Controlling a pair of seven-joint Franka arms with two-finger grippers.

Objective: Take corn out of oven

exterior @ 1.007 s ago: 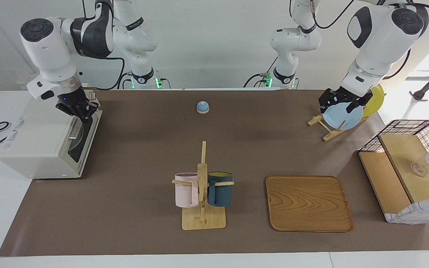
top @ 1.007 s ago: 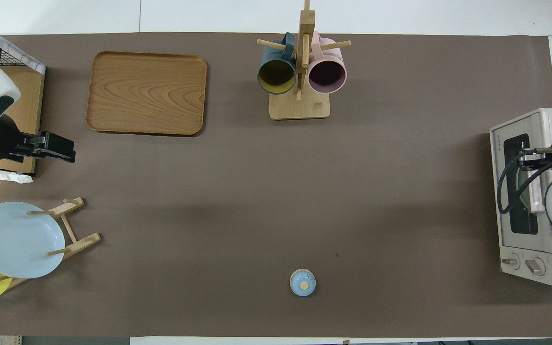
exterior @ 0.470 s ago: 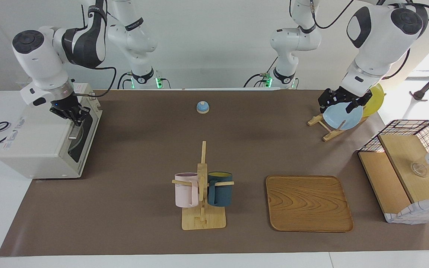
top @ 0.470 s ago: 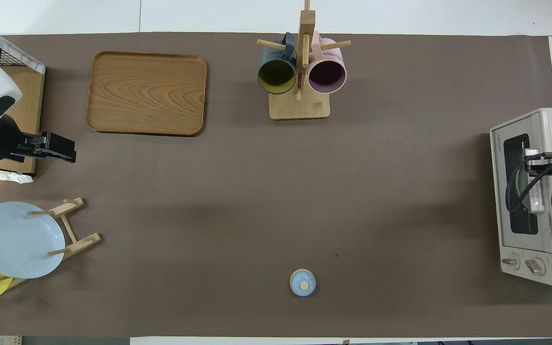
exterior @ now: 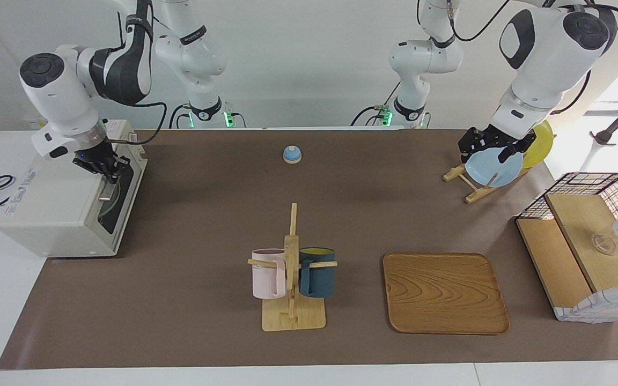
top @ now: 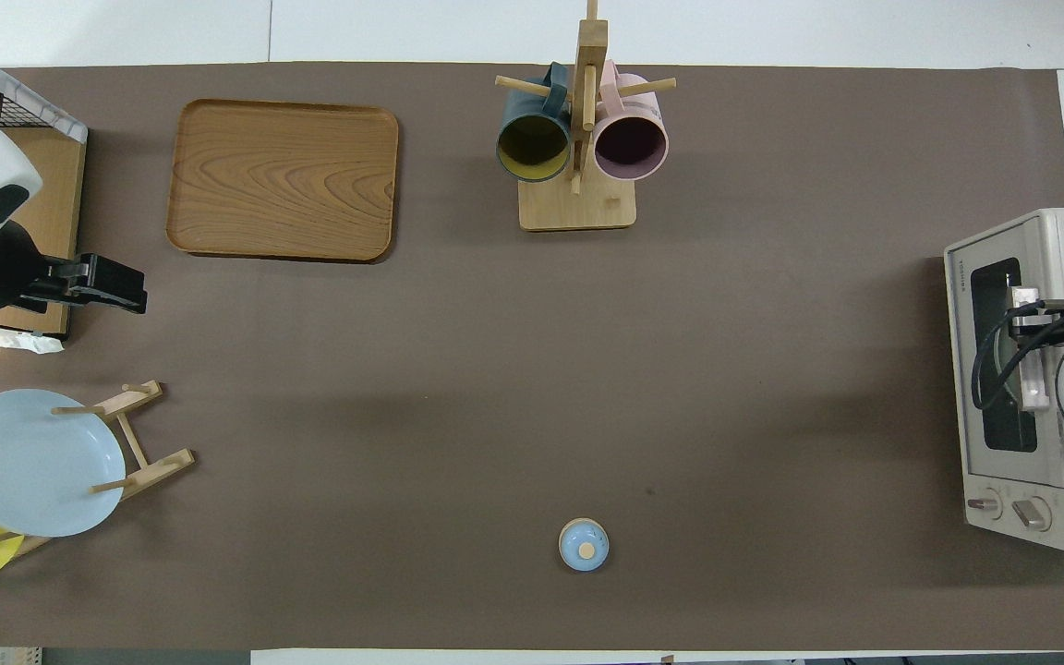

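The cream-white oven stands at the right arm's end of the table with its dark glass door closed. The corn is hidden. My right gripper is shut and sits low against the top of the door, at one end of the metal bar handle. I cannot tell whether its tips clasp the bar. My left gripper waits open in the air between the tray and the plate rack with nothing in it.
A plate rack holds the blue plate and a yellow plate. Nearby are a wood-and-wire basket box, a wooden tray, a mug rack with a pink and a dark blue mug, and a small blue bell.
My right gripper has come down a little at the oven door's top edge by the handle. The left arm has not moved.
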